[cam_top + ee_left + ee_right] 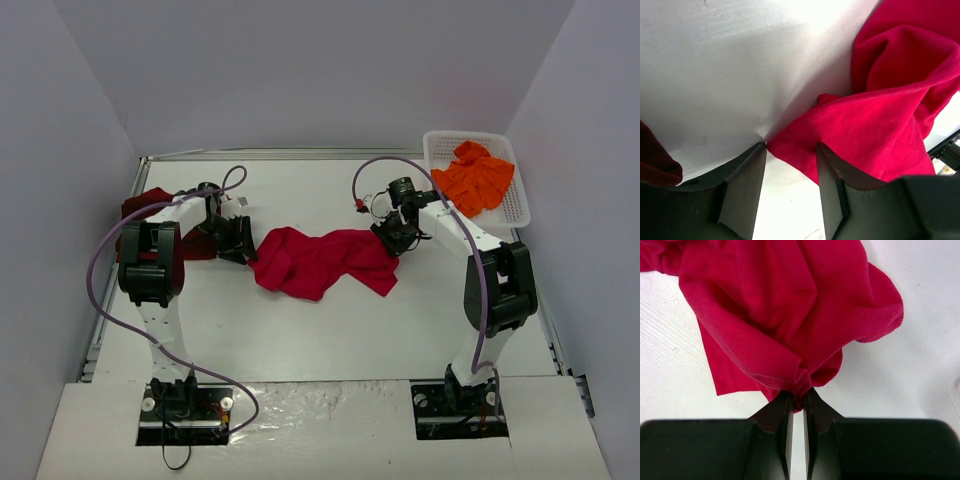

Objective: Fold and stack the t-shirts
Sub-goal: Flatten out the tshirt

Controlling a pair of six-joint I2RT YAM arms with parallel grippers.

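The bright red t-shirt [320, 262] lies crumpled in the middle of the table. My right gripper [796, 396] is shut on a bunched fold at the shirt's right end [785, 320]; it shows in the top view [388, 238] too. My left gripper [791, 147] is open at the shirt's left end [875, 130], with a corner of the cloth lying between the jaws; in the top view it sits at the shirt's left edge [240, 248]. The dark maroon t-shirt [145, 205] lies at the far left, partly under the left arm. The orange t-shirt [476, 178] lies in the basket.
The white lattice basket [520, 205] stands at the back right. A corner of the maroon cloth [655, 165] shows at the left of the left wrist view. Purple cables loop over both arms. The table's raised rim runs along the left and back.
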